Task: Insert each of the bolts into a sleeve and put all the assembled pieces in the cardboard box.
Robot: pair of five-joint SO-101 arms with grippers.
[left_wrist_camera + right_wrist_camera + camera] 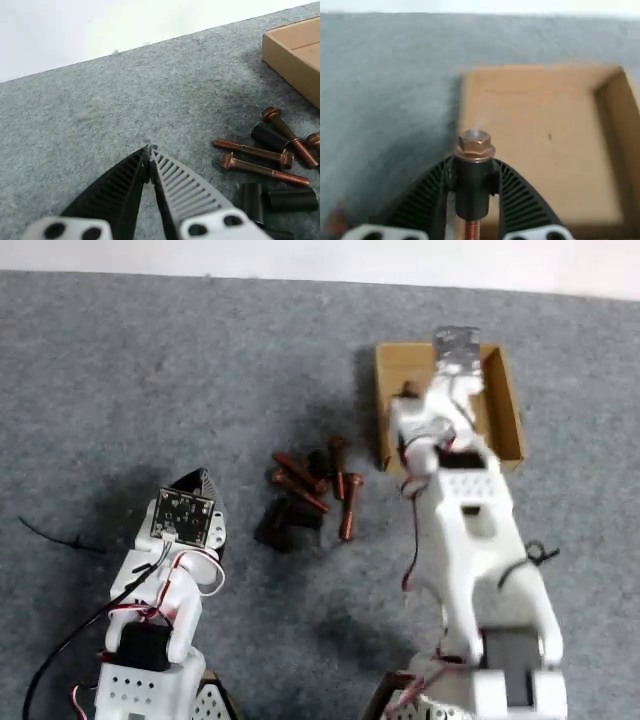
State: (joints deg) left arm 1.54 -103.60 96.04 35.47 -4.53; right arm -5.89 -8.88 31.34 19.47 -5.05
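Four loose bolts (252, 151), perhaps three black sleeves (292, 198), one assembled piece (472, 185), one cardboard box (384, 400)

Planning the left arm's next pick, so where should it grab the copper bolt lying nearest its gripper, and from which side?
Probably the shank just behind the flanged head, from above, jaws across it. The bolt lies flat on the carpet, and that hold leaves its threaded tip free for a sleeve. The left gripper, now shut, must open first.

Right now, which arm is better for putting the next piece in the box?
Right. The right gripper is shut on a sleeved bolt over the cardboard box. The left gripper is shut and empty, over the mat near the loose bolts.
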